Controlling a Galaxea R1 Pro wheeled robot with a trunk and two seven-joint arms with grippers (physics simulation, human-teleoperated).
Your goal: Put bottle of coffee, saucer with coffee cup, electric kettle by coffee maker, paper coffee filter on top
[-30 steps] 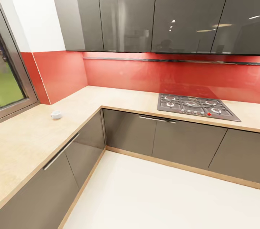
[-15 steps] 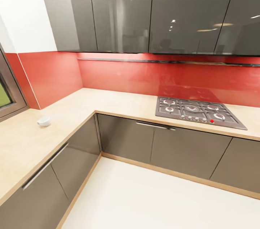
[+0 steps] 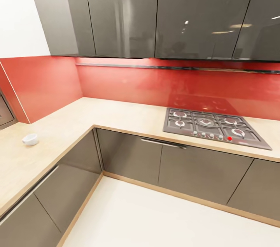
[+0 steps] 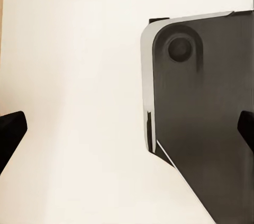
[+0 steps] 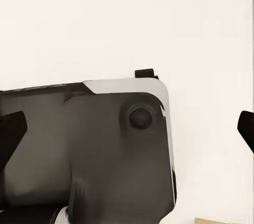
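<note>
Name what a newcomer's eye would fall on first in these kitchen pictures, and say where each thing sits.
The bright red wall panel runs behind the L-shaped light-wood countertop, under glossy dark grey wall cupboards. A steel gas hob with a small red knob is set into the countertop on the right. A small white cup stands alone on the countertop's left arm.
</note>
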